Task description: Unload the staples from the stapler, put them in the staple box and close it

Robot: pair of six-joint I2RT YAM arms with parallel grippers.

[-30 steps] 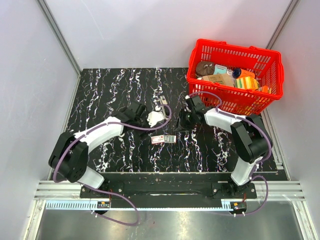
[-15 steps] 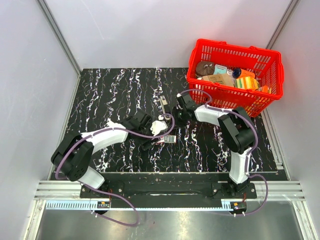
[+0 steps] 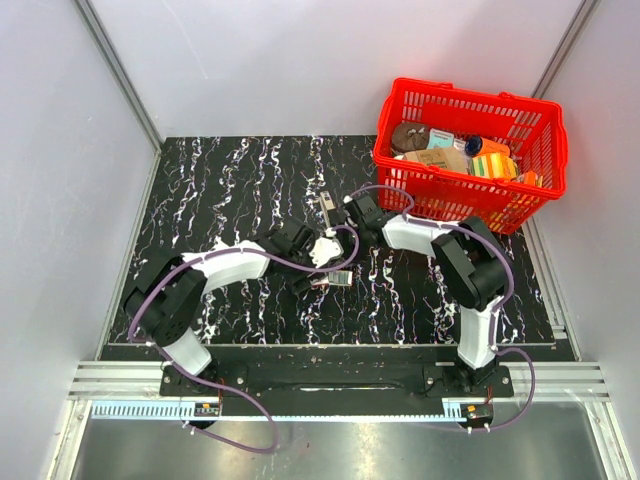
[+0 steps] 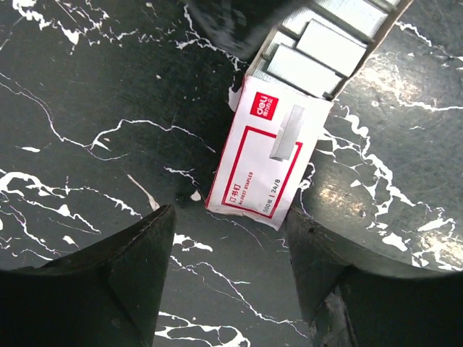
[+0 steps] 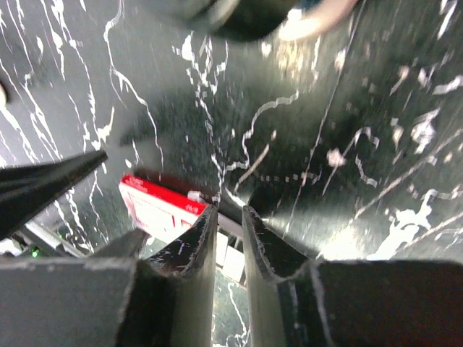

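The red-and-white staple box (image 4: 264,155) lies flat on the black marbled mat, its tray pulled out and showing silvery staple strips (image 4: 318,47). It also shows in the top view (image 3: 318,281) and the right wrist view (image 5: 155,206). My left gripper (image 4: 230,217) is open, its fingertips (image 4: 163,220) on either side of the box's near end without touching it. My right gripper (image 5: 230,210) hovers close to the tray end, its fingers almost together with nothing seen between them. A small grey-and-dark oblong thing (image 3: 327,207) lies farther back; I cannot tell whether it is the stapler or the staple strip.
A red basket (image 3: 465,192) full of assorted items stands at the back right, just beyond the right arm. The two arms meet over the middle of the mat (image 3: 220,180), wrists close together. Grey walls close the left, right and back sides.
My left gripper has moved right and forward to the box and now straddles its end. My right gripper has swung left towards the middle. The box and the small oblong thing have not moved.
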